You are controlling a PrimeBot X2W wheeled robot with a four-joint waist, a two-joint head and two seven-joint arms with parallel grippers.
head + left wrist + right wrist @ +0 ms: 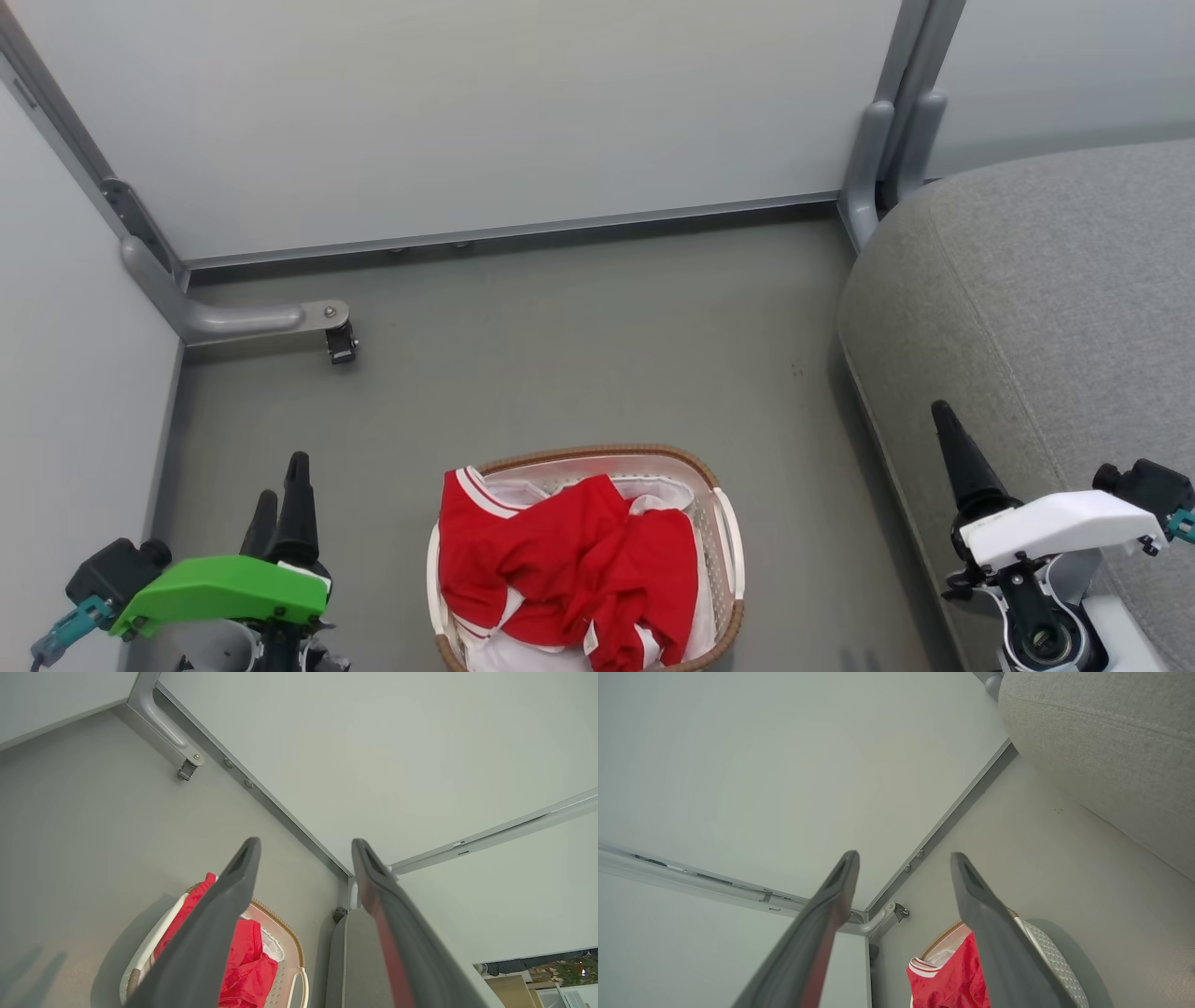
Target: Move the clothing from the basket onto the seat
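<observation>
Crumpled red clothing (569, 569) lies in the basket (597, 452) at 6 o'clock.
White panels, striped trim (perhaps two garments); seat (1046, 308) at 3 o'clock; left gripper (303, 840) and right gripper (903, 855) both spread, empty.

L claw (284, 474) green-capped, R claw (903, 855) white-capped, prob. plastic.

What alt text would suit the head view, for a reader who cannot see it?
Red clothing with white trim lies heaped in a white basket on the grey floor, bottom centre. A grey seat rises at the right, with no clothing on it. The left gripper at lower left and the right gripper at lower right are clear of the basket.
</observation>
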